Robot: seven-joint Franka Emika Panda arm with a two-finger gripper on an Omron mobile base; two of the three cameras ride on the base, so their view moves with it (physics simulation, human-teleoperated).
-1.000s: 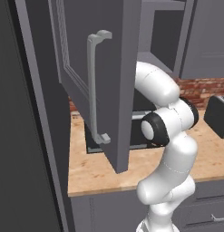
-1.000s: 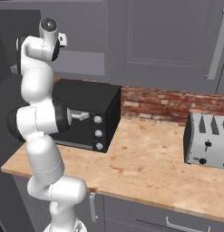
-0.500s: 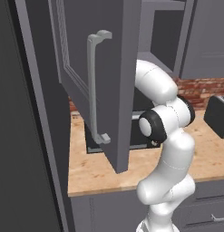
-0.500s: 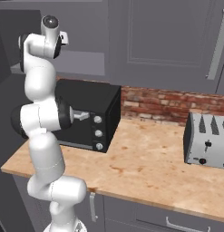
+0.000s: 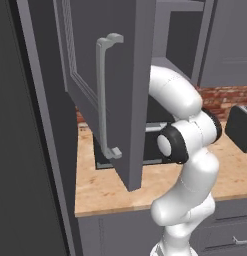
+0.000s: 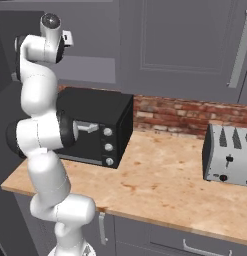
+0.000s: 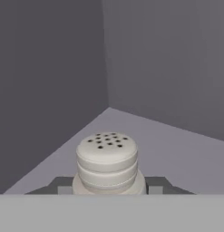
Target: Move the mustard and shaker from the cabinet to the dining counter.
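In the hand view the shaker, white with a pale ribbed cap full of small holes, stands on the cabinet's grey shelf near its back corner. My gripper is shut on the shaker, with a dark fingertip against each side of it. In the left base view the cabinet door stands open and my arm reaches up behind it into the cabinet. The mustard and the dining counter are out of view.
A black toaster oven sits on the wood worktop under the cabinet, with a steel toaster to the right before a brick wall. The open door's long bar handle juts out left of my arm.
The top of the arm has crept slightly upward at the cabinet opening. Nothing else in the base views has moved.
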